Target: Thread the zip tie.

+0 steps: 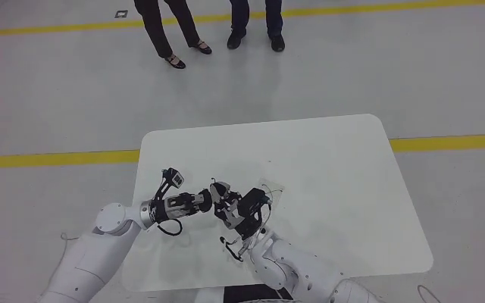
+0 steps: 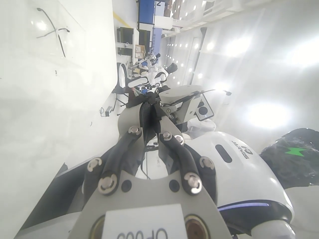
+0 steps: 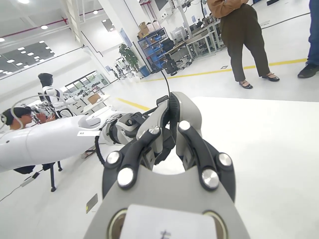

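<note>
1. Near the lower-left part of the white, round-cornered table [image 1: 341, 167] in the top view, both arms meet above the surface, tips almost touching.
2. Task item: thin black plastic zip tie [image 3: 166, 82]. It is a narrow, smooth strap that rises from the fingertips in a gentle curve toward upper centre of the right wrist view. Its free end is in the air, clear of the table.
3. Right gripper [image 3: 170, 103]: grey metal fingers with ribbed black pads, pinched on the lower part of the zip tie. Black linkage bars with bright round rivets sit behind them.
4. Left gripper [image 2: 148, 108]: same grey-and-black build, pads pressed flat together at centre of the left wrist view. Cannot tell whether anything lies between them. In the right wrist view its tip sits just beside the right gripper's fingertips, on the left.
5. Container: flat clear plastic tray [image 2: 72, 21], glossy with glare spots, lying on the table in the upper left of the left wrist view. In the top view it is just right of the grippers.
6. Contents: a few loose black zip ties [image 2: 48, 22], thin and slightly bowed, crossing one another in the tray.
</note>
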